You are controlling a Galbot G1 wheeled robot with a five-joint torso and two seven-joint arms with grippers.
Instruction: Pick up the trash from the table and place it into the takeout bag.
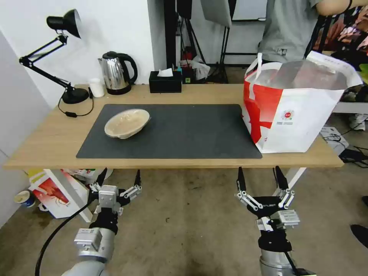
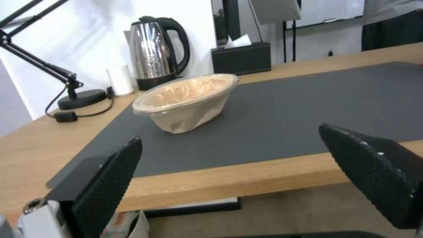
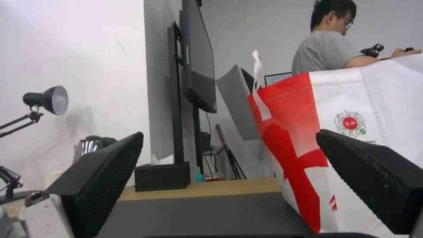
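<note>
Head view: our left gripper (image 1: 119,178) and right gripper (image 1: 262,178) hang below the tabletop (image 1: 50,142) edge, fingers spread wide, holding nothing | beige oval bowl (image 1: 127,123) on the mat's (image 1: 184,134) left part | takeout bag (image 1: 295,107) upright at the tabletop's right end.

Open mat (image 1: 184,130) lies between beige bowl (image 1: 127,123) and takeout bag (image 1: 295,103).

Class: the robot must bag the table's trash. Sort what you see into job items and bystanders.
Job: beige oval bowl on the mat; takeout bag; table; open left pincer and right pincer.
Bystanders: kettle; tissue box; desk lamp.
</note>
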